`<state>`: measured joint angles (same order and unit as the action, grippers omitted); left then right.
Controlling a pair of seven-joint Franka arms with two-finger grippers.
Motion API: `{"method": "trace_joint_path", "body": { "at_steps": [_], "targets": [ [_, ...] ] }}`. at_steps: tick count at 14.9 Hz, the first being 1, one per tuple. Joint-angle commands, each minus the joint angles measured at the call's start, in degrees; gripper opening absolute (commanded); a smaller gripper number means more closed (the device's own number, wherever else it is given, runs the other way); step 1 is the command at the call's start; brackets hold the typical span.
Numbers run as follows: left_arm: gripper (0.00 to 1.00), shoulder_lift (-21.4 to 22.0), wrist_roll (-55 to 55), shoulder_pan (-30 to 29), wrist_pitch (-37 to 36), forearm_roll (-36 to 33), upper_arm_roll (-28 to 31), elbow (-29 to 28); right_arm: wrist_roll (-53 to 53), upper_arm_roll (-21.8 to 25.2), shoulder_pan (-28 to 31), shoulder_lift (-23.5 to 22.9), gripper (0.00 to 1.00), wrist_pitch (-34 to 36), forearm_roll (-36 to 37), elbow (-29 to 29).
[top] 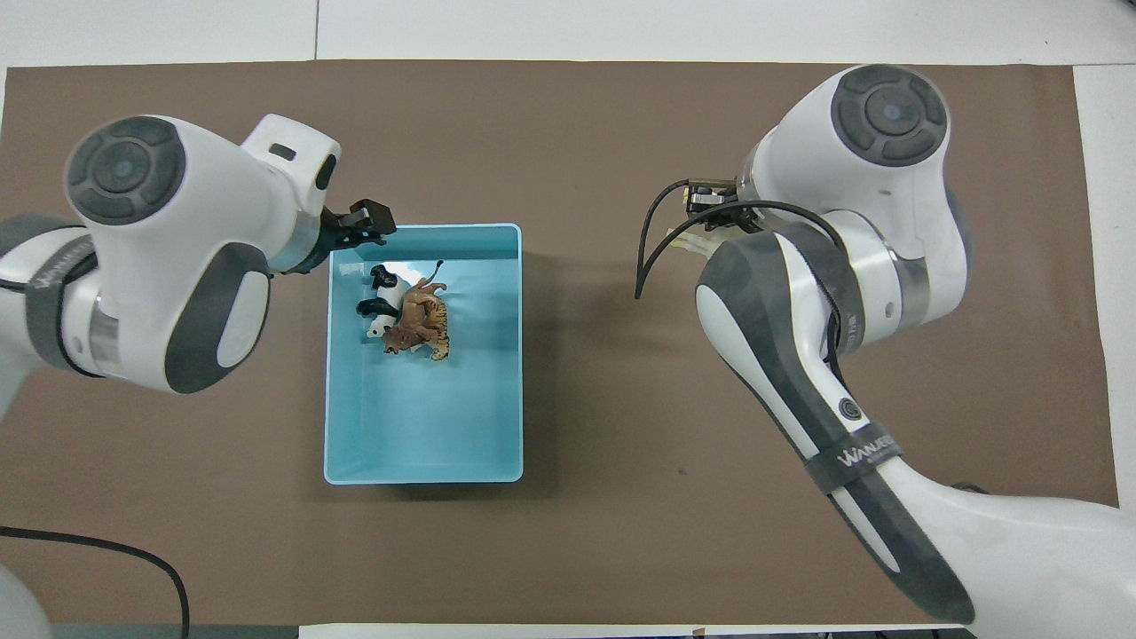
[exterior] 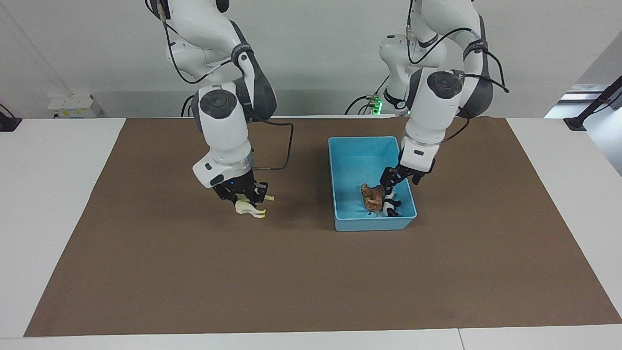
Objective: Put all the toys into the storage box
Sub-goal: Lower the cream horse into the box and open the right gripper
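Left claw (exterior: 390, 184) spread wide above blue box (exterior: 340, 146), holding nothing.
Brown animal (exterior: 373, 197) loose below; right claw (exterior: 245, 199) clamped on white horse (exterior: 250, 208), bare mat (exterior: 311, 272) around.

The only legible text is the brand "WANJEED" printed in white on a dark band (top: 850, 457) around the right arm's forearm, nearer its wrist than its base.
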<state>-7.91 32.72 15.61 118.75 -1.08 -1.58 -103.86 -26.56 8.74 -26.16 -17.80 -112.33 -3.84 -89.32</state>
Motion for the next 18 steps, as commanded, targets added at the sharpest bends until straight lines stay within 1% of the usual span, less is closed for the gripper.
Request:
{"method": "trace_joint_path", "body": {
  "at_steps": [1,2,3,5,6,7,9,11,13,14,15,16,18],
  "targets": [
    [1.00,1.1,-10.4,-6.0,-2.1,-0.2,0.0,2.4,-4.1,-0.4,-1.3,-1.4,0.00,5.7,-4.6,9.5],
    [1.00,1.2,-15.1,-8.7,-4.6,-0.2,0.0,3.9,-6.0,-0.5,-1.7,-2.0,0.00,5.3,-6.1,10.7],
    [1.00,1.4,-18.8,-10.8,-7.4,-0.2,0.1,5.7,-9.0,-1.0,-3.2,-2.8,0.00,3.4,-9.3,12.2],
    [1.00,3.1,-24.4,-14.7,-13.3,0.2,0.1,8.7,-16.1,-1.4,-9.1,-3.7,0.00,-7.4,-14.1,12.3],
    [1.00,5.1,-25.7,-15.3,-15.3,0.2,0.1,8.6,-18.9,-1.4,-11.5,-4.1,0.00,-11.7,-14.3,11.7],
    [1.00,7.0,-25.8,-15.4,-16.7,0.2,0.1,8.1,-21.1,-1.4,-14.1,-4.4,0.00,-14.6,-14.4,11.2],
    [1.00,10.1,-25.8,-15.4,-22.0,0.2,0.1,7.7,-22.1,-1.4,-16.7,-5.5,0.00,-18.2,-15.1,10.5],
    [1.00,11.2,-25.5,-15.5,-25.1,0.2,0.2,7.7,-22.6,-1.4,-18.4,-6.2,0.00,-23.3,-18.1,8.5],
    [1.00,11.4,-25.1,-15.3,-24.9,0.2,0.1,7.1,-23.4,-1.4,-20.9,-9.7,0.00,-30.6,-18.7,8.0],
    [1.00,11.9,-25.0,-15.3,-24.5,0.2,0.1,6.1,-23.5,-1.4,-21.5,-11.0,0.00,-32.0,-18.7,8.1],
    [1.00,12.5,-24.9,-15.4,-24.4,0.2,0.1,4.8,-23.8,-1.4,-21.6,-11.4,0.12,-32.1,-18.7,8.1],
    [1.00,12.7,-24.9,-15.5,-24.4,0.2,0.1,4.8,-24.9,-1.4,-21.7,-11.3,0.99,-31.5,-18.4,8.1],
    [1.00,12.8,-23.2,-15.5,-25.1,0.3,0.1,6.0,-33.8,-1.3,-23.0,-11.4,1.00,-31.5,-17.9,8.7]
  ]
}}
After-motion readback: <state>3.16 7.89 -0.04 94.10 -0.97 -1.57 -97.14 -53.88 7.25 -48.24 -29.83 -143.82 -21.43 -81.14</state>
